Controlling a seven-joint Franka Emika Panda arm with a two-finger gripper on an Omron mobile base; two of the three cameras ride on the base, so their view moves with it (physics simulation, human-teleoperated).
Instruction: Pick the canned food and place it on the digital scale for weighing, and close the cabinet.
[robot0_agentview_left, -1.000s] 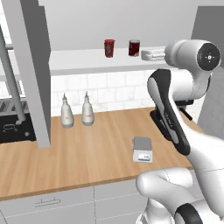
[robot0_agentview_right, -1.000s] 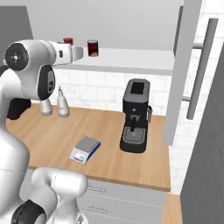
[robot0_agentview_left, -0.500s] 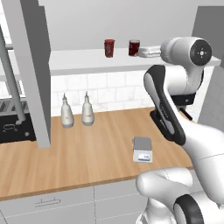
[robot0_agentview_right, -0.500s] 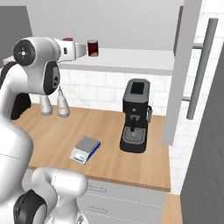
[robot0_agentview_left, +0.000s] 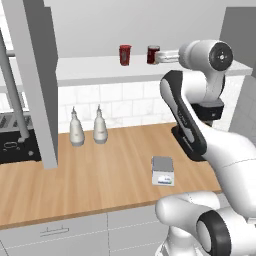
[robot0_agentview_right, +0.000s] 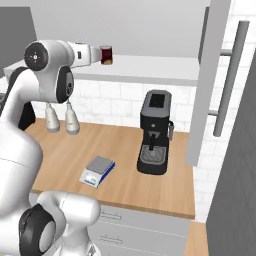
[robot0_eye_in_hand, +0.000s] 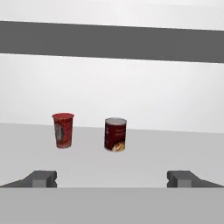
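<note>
My end effector (robot0_eye_in_hand: 112, 179) stands wide open and empty, level with the cabinet shelf (robot0_agentview_left: 90, 70); the can (robot0_eye_in_hand: 115, 134) lies straight ahead of it, upright, almost centred between my fingertips (robot0_eye_in_hand: 41, 178) but not yet between them; its long axis runs vertical, so I judge a level push forward should bring the fingers to either side of it; the red cup (robot0_eye_in_hand: 63, 130) stands just to its left, apart from it, and near enough to my left finger's line that I must keep centred; the scale (robot0_agentview_left: 163, 170) waits below on the bench (robot0_agentview_left: 100, 175); the cabinet door (robot0_agentview_left: 35, 75) hangs open.
</note>
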